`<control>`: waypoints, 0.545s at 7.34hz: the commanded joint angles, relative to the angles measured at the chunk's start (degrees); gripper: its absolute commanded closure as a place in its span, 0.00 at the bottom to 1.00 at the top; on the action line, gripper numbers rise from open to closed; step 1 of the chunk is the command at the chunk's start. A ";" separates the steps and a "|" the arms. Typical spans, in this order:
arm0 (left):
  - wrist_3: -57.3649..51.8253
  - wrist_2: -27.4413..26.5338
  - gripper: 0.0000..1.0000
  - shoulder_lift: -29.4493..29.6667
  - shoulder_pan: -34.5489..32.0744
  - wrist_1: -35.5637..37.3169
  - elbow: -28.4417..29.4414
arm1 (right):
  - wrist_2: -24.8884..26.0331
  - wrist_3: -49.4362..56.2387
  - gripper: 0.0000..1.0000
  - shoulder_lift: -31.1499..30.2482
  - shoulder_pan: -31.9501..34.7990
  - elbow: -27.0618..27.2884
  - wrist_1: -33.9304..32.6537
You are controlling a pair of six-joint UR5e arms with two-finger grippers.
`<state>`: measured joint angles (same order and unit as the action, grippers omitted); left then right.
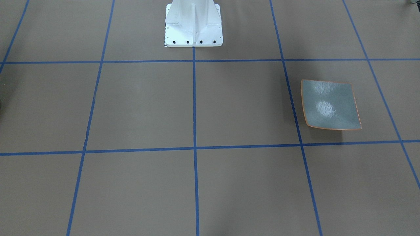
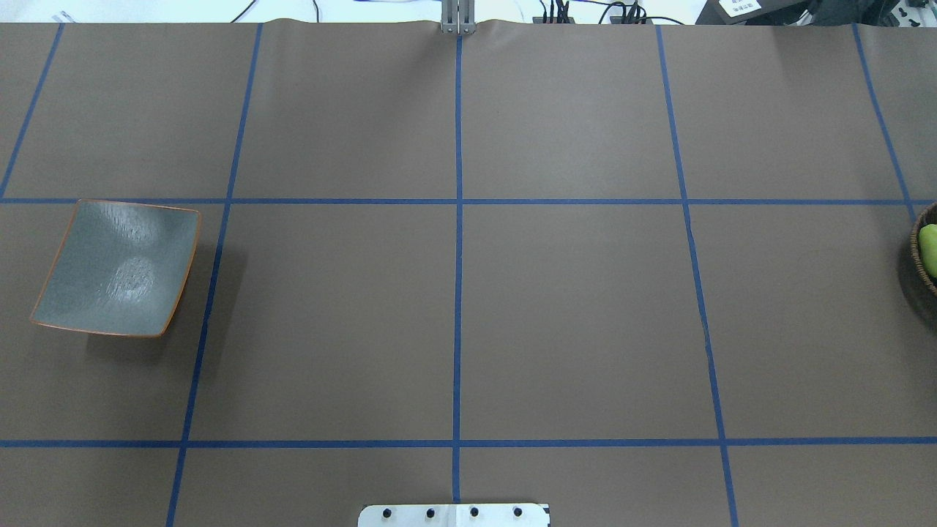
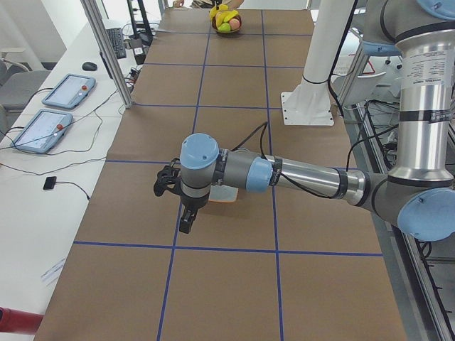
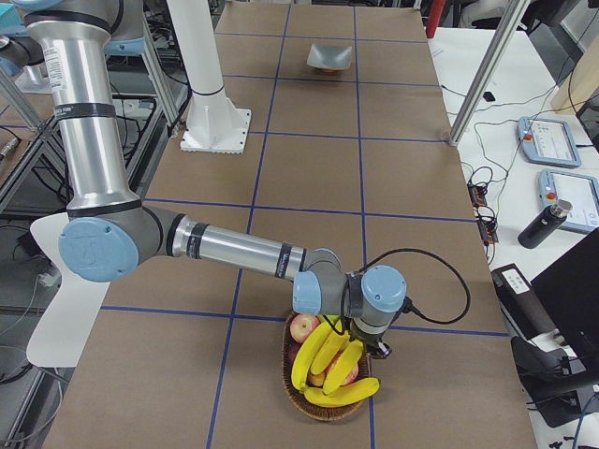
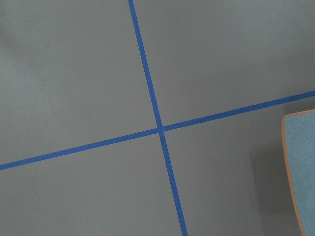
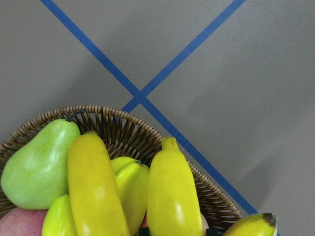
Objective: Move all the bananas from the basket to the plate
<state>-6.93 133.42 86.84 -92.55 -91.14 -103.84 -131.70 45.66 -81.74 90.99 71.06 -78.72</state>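
Note:
The bananas point(image 4: 328, 367) lie bright yellow in a round wicker basket point(image 4: 298, 391) at the table's right end, together with other fruit. The right wrist view looks straight down on the bananas point(image 6: 170, 194) and the basket rim point(image 6: 123, 125). My right gripper point(image 4: 372, 341) hangs just over the basket; I cannot tell if it is open or shut. The plate point(image 2: 117, 267) point(image 1: 329, 105), square, grey-green with an orange rim, lies bare at the left end. My left gripper point(image 3: 186, 220) hovers beside the plate point(image 3: 226, 196), its state unclear. The plate's corner point(image 5: 302, 162) shows in the left wrist view.
A green pear point(image 6: 37, 164) and a red apple point(image 4: 301, 327) share the basket, whose edge point(image 2: 924, 256) just shows overhead. The white robot base point(image 1: 193, 24) stands mid-table at the near edge. Blue tape lines grid the brown table. Tablets and cables lie on a side bench point(image 3: 57, 114).

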 commanded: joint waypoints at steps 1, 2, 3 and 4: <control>-0.01 0.00 0.00 0.00 0.00 0.00 0.12 | -0.04 -0.14 1.00 0.00 0.51 1.88 -1.51; -0.01 0.00 0.00 0.00 0.00 0.00 0.04 | 0.04 -0.05 1.00 0.00 0.86 3.55 -3.44; -0.01 0.00 0.00 0.00 0.00 0.00 0.12 | -0.04 -0.05 1.00 0.00 1.21 4.09 -3.98; -0.01 0.00 0.00 0.00 0.00 0.00 0.13 | -0.13 -0.31 1.00 0.52 1.47 4.09 -4.08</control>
<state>-6.94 133.42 86.84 -92.55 -91.14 -103.74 -131.75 45.55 -81.61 92.09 74.71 -82.26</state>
